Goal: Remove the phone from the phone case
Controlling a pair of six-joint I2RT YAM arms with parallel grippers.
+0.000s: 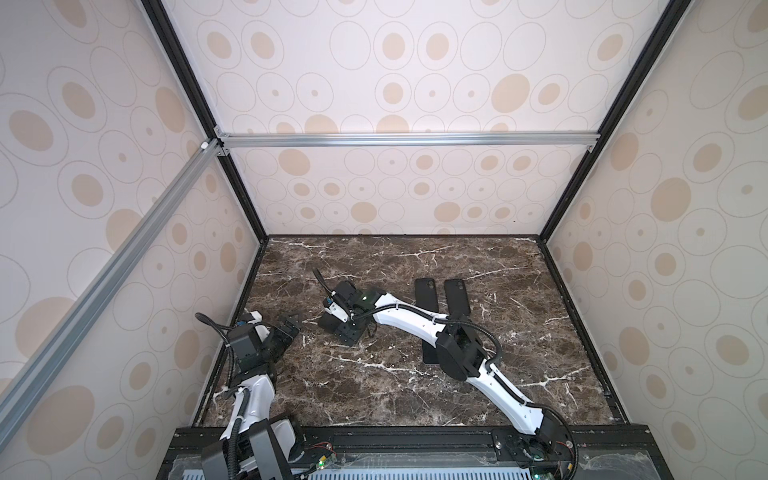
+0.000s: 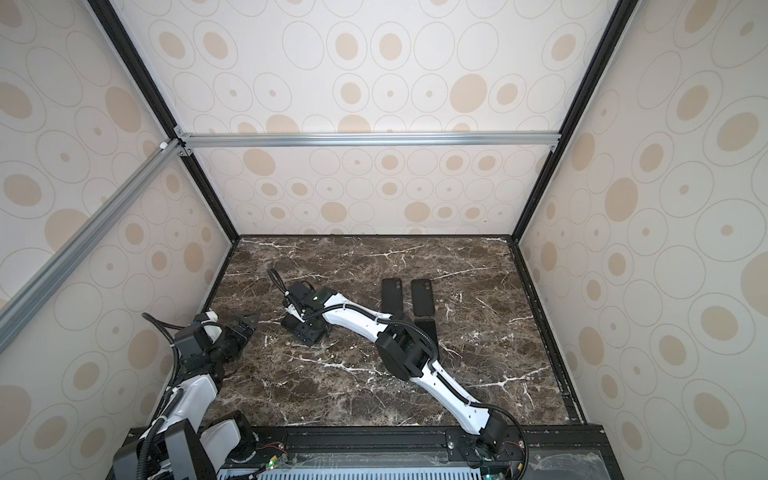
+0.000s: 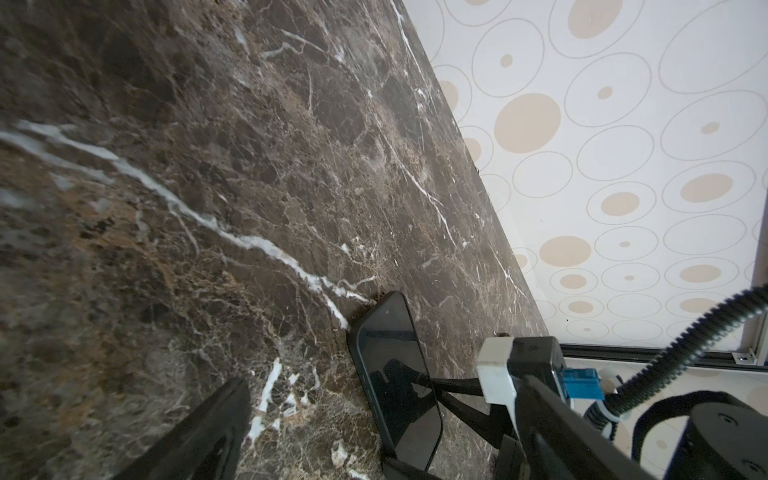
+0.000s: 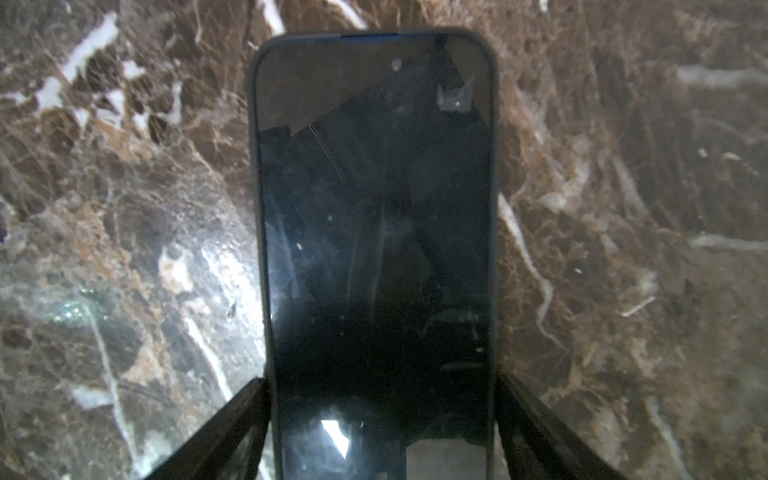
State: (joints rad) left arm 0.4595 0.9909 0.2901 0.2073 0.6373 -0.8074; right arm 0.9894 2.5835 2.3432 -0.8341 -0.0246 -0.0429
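Between the right gripper's (image 4: pixel 382 384) wide-spread fingers (image 4: pixel 232 424) lies the phone (image 4: pixel 374 208), screen-up and still seated in its phone case (image 4: pixel 252 166); whether they pinch it I cannot tell, and the left gripper (image 1: pixel 294 325) gapes empty well apart, so removal looks barely begun.

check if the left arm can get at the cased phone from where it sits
Probably yes: only bare marble table lies between the left gripper, fingers open, and the cased phone; the right gripper straddles just one end.
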